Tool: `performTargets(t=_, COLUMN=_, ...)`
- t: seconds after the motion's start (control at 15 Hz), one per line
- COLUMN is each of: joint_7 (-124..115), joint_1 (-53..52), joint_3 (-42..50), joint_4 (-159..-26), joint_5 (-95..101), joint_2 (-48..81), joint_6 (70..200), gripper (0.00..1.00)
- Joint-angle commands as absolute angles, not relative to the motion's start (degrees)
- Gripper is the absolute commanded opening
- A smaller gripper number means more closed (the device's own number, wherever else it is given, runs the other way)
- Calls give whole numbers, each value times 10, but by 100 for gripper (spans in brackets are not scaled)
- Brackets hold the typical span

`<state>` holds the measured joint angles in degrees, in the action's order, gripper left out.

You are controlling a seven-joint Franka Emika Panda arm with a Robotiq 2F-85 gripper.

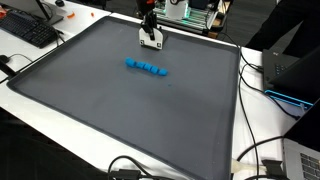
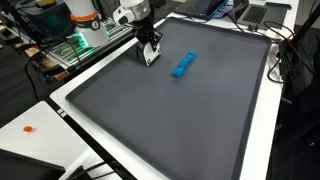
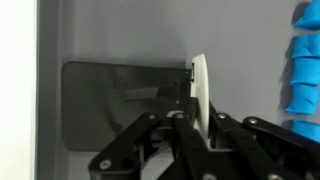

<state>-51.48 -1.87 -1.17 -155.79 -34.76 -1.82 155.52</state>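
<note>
On the counter: we see a white counter (image 2: 30, 115) carrying a large dark grey rubbery mat with a raised rim (image 1: 150, 120), which covers most of it.
Hand: the black two-fingered hand (image 1: 151, 42) sits low over the mat near one edge, in both exterior views (image 2: 150, 58). Its fingers are drawn almost together.
What it grips: a thin white flat piece (image 3: 199, 85), seen edge-on in the wrist view, stands pinched between the fingers. We cannot tell what the piece is.
Plate: a flat black plate with rounded corners lies on the mat directly beneath the hand in the wrist view.
Blue blocks: a short row of small bright blue plastic blocks (image 1: 147, 68) lies on the mat near the hand but apart from it (image 2: 182, 65). In the wrist view the row runs along the right edge (image 3: 303, 70).
Beside the mat: a black keyboard (image 1: 30, 30) rests on the counter.
</note>
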Motion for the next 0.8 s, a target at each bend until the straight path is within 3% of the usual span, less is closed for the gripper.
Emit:
performTargets(t=0.0, joint_7=-516, joint_1=-17, joint_3=-14, joint_4=-1560, joint_5=-339, joint_2=-3, joint_6=1568, gripper=40)
performTargets(t=0.53, joint_7=-531, joint_1=-10, joint_3=-10, joint_4=-1568, joint_5=-274, joint_2=-55, joint_6=1534, gripper=98)
performTargets(t=0.73, joint_7=-548, joint_1=-4, joint_3=-13, joint_4=-1568, joint_5=-222, joint_2=-79, joint_6=1519, gripper=100)
